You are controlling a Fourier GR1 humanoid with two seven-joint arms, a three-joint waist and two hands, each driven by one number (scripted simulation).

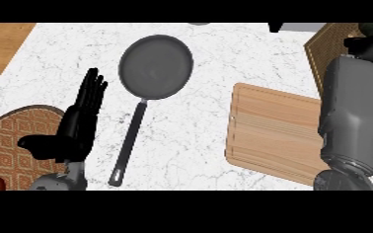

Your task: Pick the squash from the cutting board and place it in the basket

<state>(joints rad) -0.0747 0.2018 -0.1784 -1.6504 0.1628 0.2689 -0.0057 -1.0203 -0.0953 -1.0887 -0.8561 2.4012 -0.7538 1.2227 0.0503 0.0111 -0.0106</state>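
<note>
Dark frying pan [155,66] beside cutting board [271,131]

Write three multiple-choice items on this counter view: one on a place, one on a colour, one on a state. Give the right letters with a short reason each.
1. Where does the frying pan lie relative to the cutting board?
A. to its left
B. on top of it
C. to its right

2. What colour is the pan?
A. red
B. dark grey
C. white

3. How are the fingers of the left hand?
A. curled round the pan's handle
B. straight, holding nothing
C. pinching the board

Key: 1 A, the pan sits mid-counter, the board toward the right edge. 2 B, bowl and handle are both dark grey. 3 B, fingers point up beside the handle, apart from it.
</note>
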